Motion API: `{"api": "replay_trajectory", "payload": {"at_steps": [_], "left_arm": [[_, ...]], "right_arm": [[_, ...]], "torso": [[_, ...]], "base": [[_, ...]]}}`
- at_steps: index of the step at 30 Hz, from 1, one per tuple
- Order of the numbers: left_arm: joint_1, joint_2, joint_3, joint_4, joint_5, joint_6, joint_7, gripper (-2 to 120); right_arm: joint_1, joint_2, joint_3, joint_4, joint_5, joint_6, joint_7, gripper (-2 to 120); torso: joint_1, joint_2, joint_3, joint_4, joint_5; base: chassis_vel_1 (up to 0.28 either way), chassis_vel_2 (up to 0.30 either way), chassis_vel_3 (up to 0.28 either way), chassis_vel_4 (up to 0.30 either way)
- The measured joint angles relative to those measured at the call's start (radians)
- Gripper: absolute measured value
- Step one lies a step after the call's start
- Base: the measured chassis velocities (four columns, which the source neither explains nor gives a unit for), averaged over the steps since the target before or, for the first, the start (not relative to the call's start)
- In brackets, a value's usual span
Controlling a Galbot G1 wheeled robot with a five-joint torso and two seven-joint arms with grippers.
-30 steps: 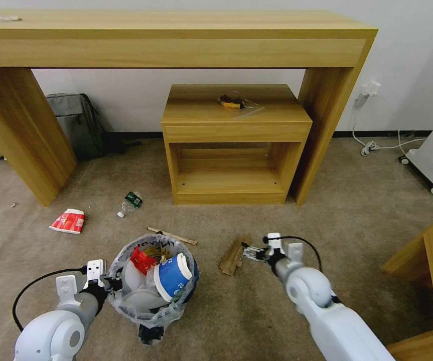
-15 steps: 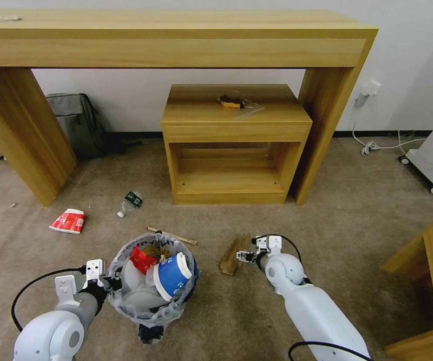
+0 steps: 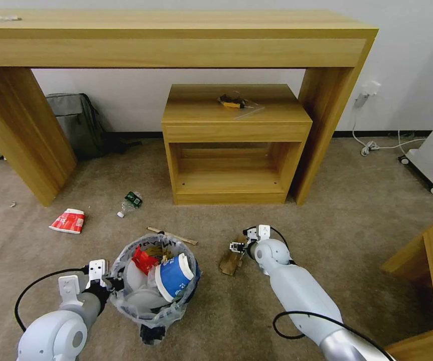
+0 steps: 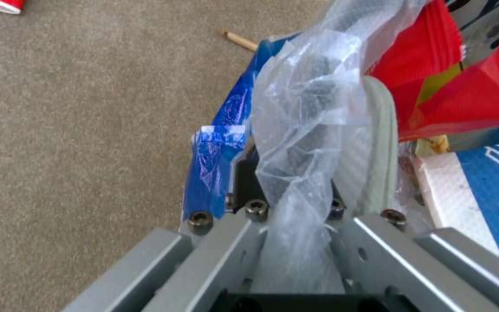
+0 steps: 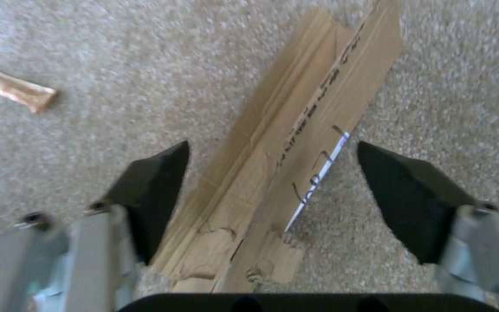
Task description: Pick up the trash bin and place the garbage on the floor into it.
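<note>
Cardboard scrap point(image 5: 284, 173) flat on beige carpet floor point(image 3: 356, 240), between spread fingers of right gripper point(image 3: 237, 246), bare carpet along both long edges. Left gripper point(image 3: 107, 285) pinching bagged rim of trash bin point(image 3: 126, 303), well apart leftward.

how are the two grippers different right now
The left gripper is shut on the trash bin at its bagged rim, while the right gripper is open, its fingers either side of the cardboard scrap lying on the floor. The left sits beside the bin; the right points down at the carpet. Both have grey frames with dark pads.
</note>
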Motion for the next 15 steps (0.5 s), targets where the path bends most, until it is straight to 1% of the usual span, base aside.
{"api": "replay_trajectory", "payload": {"at_steps": [1,2,3,4,7,8,9,10,11,14,15], "left_arm": [[0.001,-0.001,0.000,-0.002,0.000,0.000,0.000,0],[0.002,-0.002,0.000,-0.002,0.000,0.000,0.000,0],[0.002,-0.002,0.001,-0.002,0.001,0.000,0.000,0],[0.002,-0.002,0.001,-0.002,0.001,0.000,0.000,0],[0.003,-0.002,0.001,-0.003,0.002,0.000,0.000,0],[0.003,-0.002,0.001,-0.003,0.002,0.000,0.000,0],[0.003,-0.002,0.002,-0.003,0.002,0.000,0.000,0],[0.003,-0.002,0.003,-0.004,0.002,0.000,-0.001,0],[0.003,-0.002,0.003,-0.004,0.002,0.000,-0.001,0],[0.004,-0.005,0.007,-0.006,0.005,0.000,-0.001,0],[0.004,-0.005,0.007,-0.006,0.005,0.000,-0.001,0]], "right_arm": [[0.007,0.003,0.001,-0.019,0.000,0.000,0.000,68],[0.008,0.004,0.001,-0.022,0.000,0.000,0.000,67],[0.012,0.006,0.003,-0.036,0.000,0.000,0.000,59],[0.012,0.006,0.003,-0.036,0.000,0.000,0.000,59],[0.011,0.006,0.004,-0.040,-0.003,0.006,0.001,43],[0.011,0.006,0.004,-0.040,-0.003,0.006,0.001,43],[0.009,0.005,0.004,-0.038,-0.004,0.009,0.001,39],[0.007,0.005,0.004,-0.038,-0.006,0.012,0.001,33],[0.007,0.005,0.004,-0.038,-0.006,0.012,0.001,33],[0.005,0.006,0.007,-0.040,-0.014,0.022,0.001,18],[0.005,0.006,0.007,-0.040,-0.014,0.022,0.001,18]], "torso": [[0.000,0.000,0.000,-0.0001,0.0000],[0.000,0.000,0.000,-0.0002,0.0000],[0.000,0.000,0.000,-0.0003,-0.0001],[0.000,0.000,0.000,-0.0003,-0.0001],[0.000,0.000,0.000,-0.0001,0.0000],[0.000,0.000,0.000,-0.0001,0.0000],[0.000,0.000,0.000,-0.0002,0.0000],[0.000,0.000,0.000,-0.0003,0.0000],[0.000,0.000,0.000,-0.0003,0.0000],[0.000,0.000,0.000,-0.0002,0.0000],[0.000,0.000,0.000,-0.0002,0.0000]], "base": [[0.000,0.000,0.000,0.000],[0.000,0.000,0.000,0.000],[0.000,0.000,0.000,0.000],[0.000,0.000,0.000,0.000],[0.000,0.000,0.000,0.000],[0.000,0.000,0.000,0.000],[0.000,0.000,0.000,0.000],[0.000,0.000,0.000,0.000],[0.000,0.000,0.000,0.000],[0.000,0.000,0.000,0.000],[0.000,0.000,0.000,0.000]]}}
